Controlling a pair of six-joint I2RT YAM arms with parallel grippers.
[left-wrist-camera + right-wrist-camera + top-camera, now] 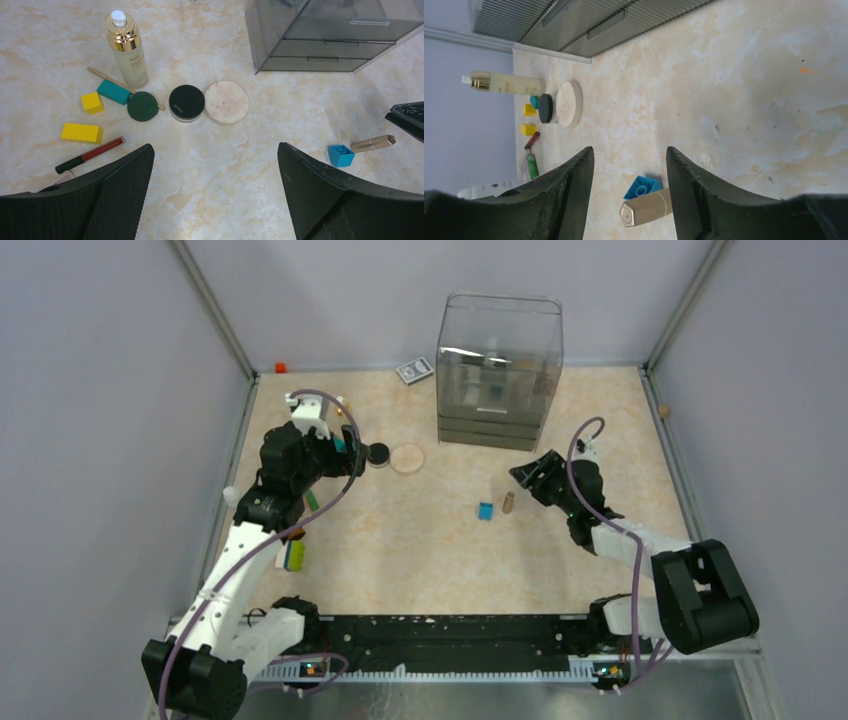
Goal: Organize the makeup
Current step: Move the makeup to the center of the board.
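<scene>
A tan tube (646, 207) stands upright on the table between the jaws of my right gripper (629, 150), its lower end hidden behind the right finger; the jaws stand apart, with a gap on the left side. From above, the tan tube (508, 503) sits just below that gripper (522, 483). My left gripper (215, 155) hangs open and empty over bare table. Ahead of it stand a gold-capped clear bottle (127, 50), a black round compact (186, 102) and a beige round disc (226, 102). A red lip pencil (90, 155) lies by the left finger.
A small blue cube (485, 511) sits near the tube. A clear drawer organizer (497, 370) stands at the back, a patterned card box (414, 371) to its left. A green disc (142, 106), a teal block (113, 92) and yellow blocks (81, 132) lie near the bottle.
</scene>
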